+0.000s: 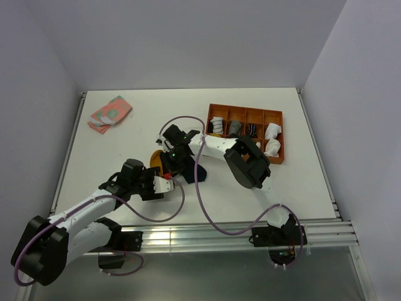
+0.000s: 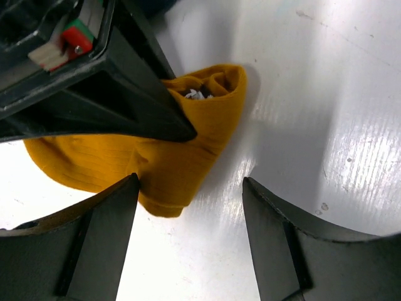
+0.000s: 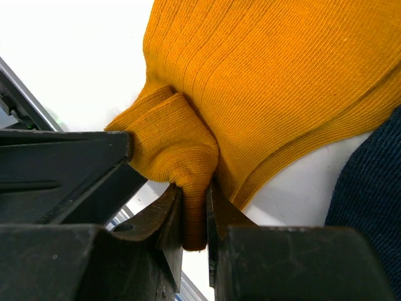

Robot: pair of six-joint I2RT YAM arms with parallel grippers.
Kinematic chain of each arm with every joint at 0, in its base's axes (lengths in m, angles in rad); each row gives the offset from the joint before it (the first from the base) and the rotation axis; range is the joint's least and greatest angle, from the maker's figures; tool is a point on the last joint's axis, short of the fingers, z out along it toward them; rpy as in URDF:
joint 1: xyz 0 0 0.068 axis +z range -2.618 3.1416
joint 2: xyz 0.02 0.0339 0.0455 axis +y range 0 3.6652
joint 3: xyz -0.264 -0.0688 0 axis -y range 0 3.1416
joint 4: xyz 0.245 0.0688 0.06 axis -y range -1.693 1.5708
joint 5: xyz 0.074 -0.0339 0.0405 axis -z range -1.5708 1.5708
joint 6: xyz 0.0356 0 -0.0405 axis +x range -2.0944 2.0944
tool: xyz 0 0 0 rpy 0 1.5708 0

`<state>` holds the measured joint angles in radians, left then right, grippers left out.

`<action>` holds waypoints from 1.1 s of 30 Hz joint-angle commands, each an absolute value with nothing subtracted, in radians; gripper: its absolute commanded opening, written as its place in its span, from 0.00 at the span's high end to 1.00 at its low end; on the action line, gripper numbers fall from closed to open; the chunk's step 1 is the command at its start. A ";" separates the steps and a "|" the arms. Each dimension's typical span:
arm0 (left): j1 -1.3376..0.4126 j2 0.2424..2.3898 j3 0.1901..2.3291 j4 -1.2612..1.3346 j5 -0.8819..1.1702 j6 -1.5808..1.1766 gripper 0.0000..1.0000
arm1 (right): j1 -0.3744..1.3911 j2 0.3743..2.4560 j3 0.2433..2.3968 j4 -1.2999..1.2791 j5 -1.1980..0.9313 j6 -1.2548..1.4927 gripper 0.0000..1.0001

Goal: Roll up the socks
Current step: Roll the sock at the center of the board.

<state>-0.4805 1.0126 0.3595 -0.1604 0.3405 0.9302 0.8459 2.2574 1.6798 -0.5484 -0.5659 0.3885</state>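
Observation:
The mustard-orange sock (image 1: 156, 159) lies bunched near the table's middle; it fills the right wrist view (image 3: 263, 81) and shows in the left wrist view (image 2: 169, 163). My right gripper (image 3: 194, 213) is shut on a fold of this sock; it sits over the sock in the top view (image 1: 170, 157). The dark navy sock (image 1: 191, 174) lies just right of it, also at the right edge of the right wrist view (image 3: 373, 200). My left gripper (image 2: 188, 244) is open, its left finger touching the orange sock's edge, the sock's end between its jaws. In the top view it (image 1: 164, 183) sits just below the sock.
An orange tray (image 1: 276, 115) with rolled white, grey and dark socks stands at the back right. A pink-and-green folded cloth (image 1: 109, 113) lies at the back left. The aluminium rail (image 1: 207, 233) runs along the near edge.

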 commanded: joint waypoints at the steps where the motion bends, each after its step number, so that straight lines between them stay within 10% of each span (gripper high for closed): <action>1: -0.505 1.025 0.354 -0.068 0.298 0.948 0.28 | 0.842 2.309 1.678 -0.600 -0.479 0.364 0.99; 20: -0.549 1.193 0.365 0.003 0.258 0.934 0.34 | 0.836 2.304 1.674 -0.607 -0.489 0.342 0.98; 33: -0.548 1.339 0.509 -0.265 0.290 0.910 0.61 | 0.836 2.257 1.631 -0.583 -0.489 0.351 0.93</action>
